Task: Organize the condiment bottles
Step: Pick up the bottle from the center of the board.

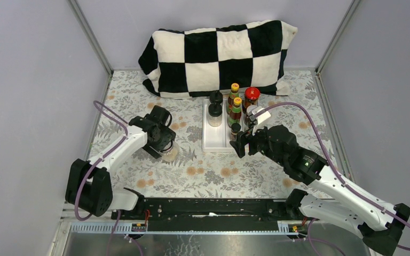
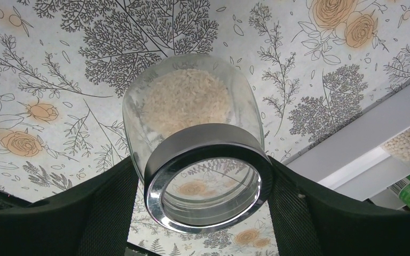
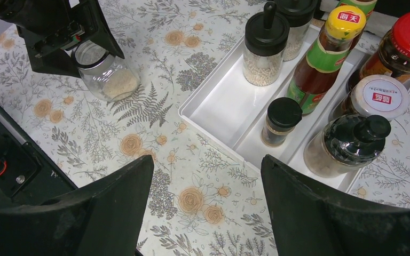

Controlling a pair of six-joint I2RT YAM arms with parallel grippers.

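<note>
My left gripper [image 1: 164, 148] is shut on the black-rimmed lid of a squat clear glass jar [image 2: 188, 104] of pale grains, left of the white tray [image 1: 212, 140]; the jar also shows in the right wrist view [image 3: 107, 79]. I cannot tell whether it rests on the cloth. My right gripper [image 1: 239, 145] is open and empty at the tray's near right corner. In the tray [image 3: 221, 109] stand a yellow-capped sauce bottle [image 3: 324, 56], a red-lidded jar [image 3: 405, 45], a white-lidded jar [image 3: 376, 98], a small black-capped jar [image 3: 280, 121] and black-capped spice jars [image 3: 266, 48].
A black-and-white checkered pillow [image 1: 219, 56] lies against the back wall behind the tray. Grey walls close in the flowered cloth on the left and right. A black rail [image 1: 208, 205] runs along the near edge between the arm bases.
</note>
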